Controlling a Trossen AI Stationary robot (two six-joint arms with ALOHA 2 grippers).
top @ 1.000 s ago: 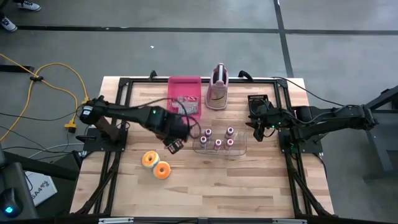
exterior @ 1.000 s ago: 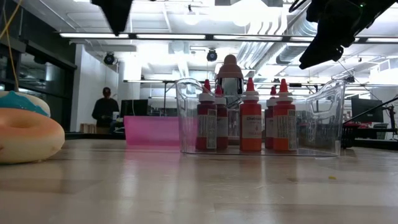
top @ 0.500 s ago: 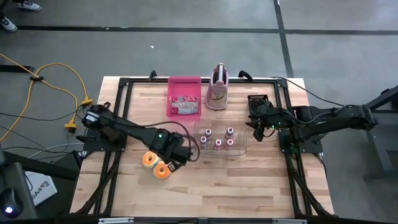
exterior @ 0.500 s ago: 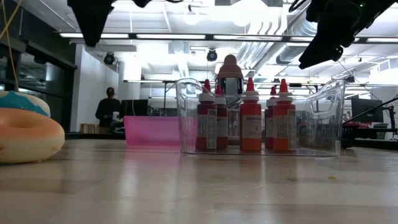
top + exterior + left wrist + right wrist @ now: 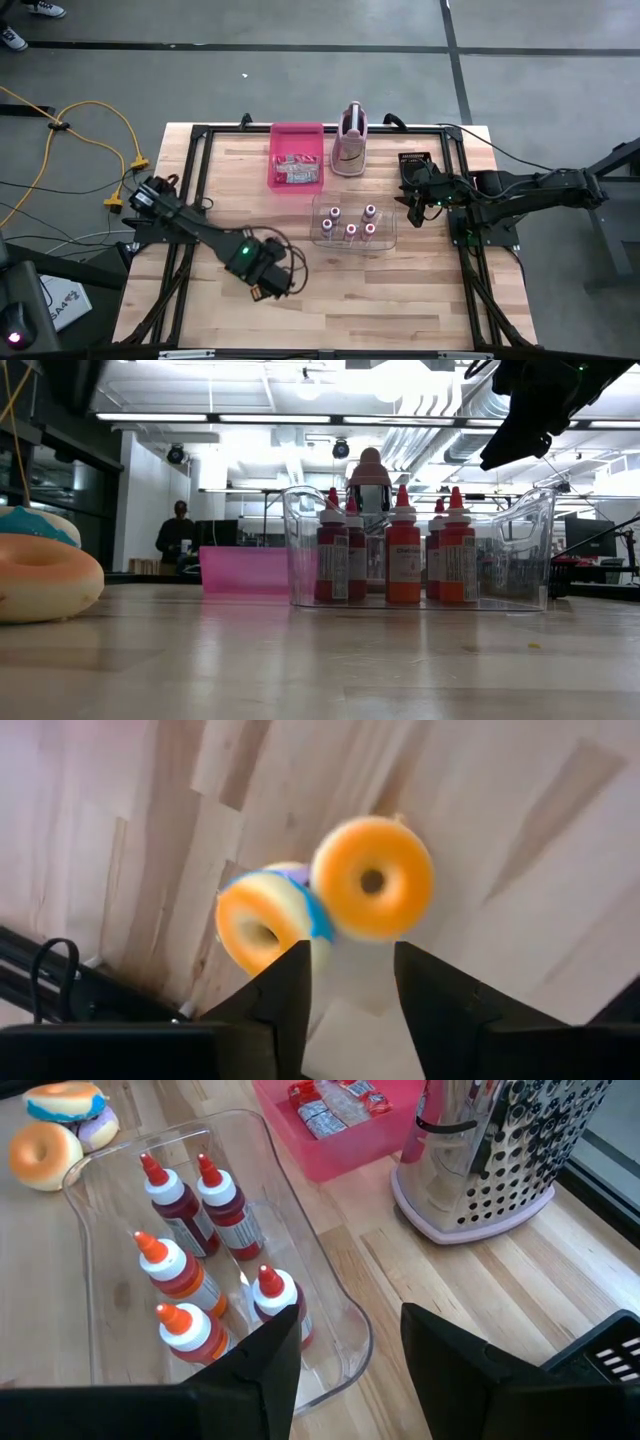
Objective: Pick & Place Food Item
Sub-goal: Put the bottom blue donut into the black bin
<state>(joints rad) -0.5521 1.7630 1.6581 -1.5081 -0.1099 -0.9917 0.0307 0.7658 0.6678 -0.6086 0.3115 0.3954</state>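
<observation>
Looks like the approach step: left end effector hanging fingers apart right above the three donuts near the tabletop front-left, probably needing a drop and squeeze next, right end effector parked apart by the bottle bin.

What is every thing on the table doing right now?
Donuts: three, touching, lying on table.
Bottles: five, upright in clear bin.
Pink tray: holds packets.
Grater: upright.
Left gripper: open, above donuts.
Right gripper: open, empty, beside bin.
</observation>
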